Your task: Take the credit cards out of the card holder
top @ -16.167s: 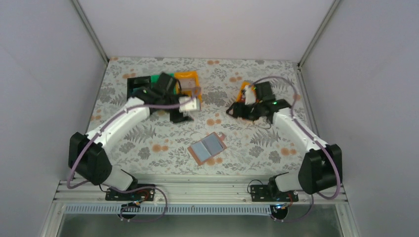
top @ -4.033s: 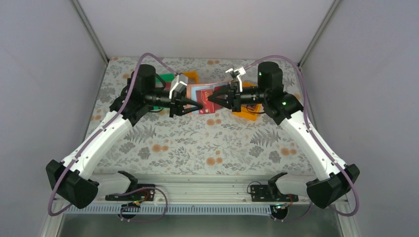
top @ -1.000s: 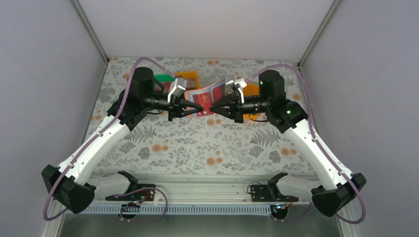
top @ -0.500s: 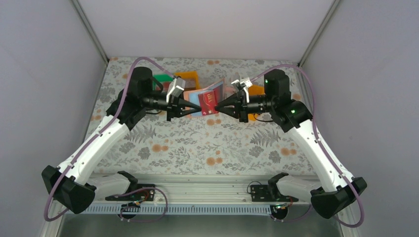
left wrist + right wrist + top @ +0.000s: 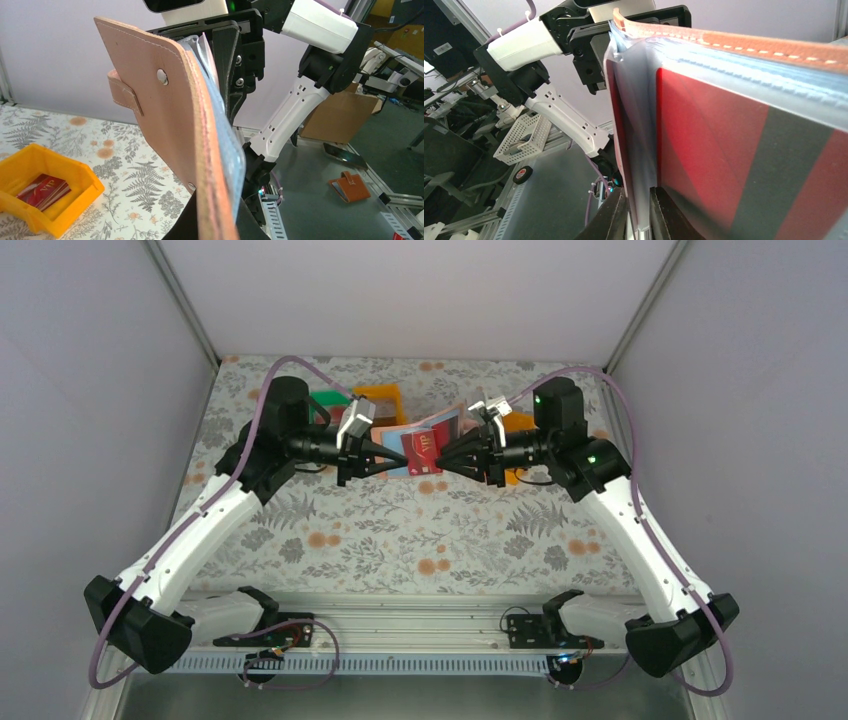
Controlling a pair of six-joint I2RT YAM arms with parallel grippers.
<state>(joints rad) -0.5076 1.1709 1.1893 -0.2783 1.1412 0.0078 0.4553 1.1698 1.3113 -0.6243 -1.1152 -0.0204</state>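
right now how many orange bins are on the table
2: first orange bin beside the green bin, second orange bin under the right arm; others may be hidden.

Card holder [image 5: 428, 443] off table [image 5: 400, 540], now aloft; left fingers [image 5: 186, 225] closed tighter, right fingers [image 5: 613, 220] closed further too.

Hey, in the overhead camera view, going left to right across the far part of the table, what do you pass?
Green bin → left gripper → card holder, held up between both grippers → right gripper → orange bin. A second orange bin overlaps the left gripper, so I left it out.
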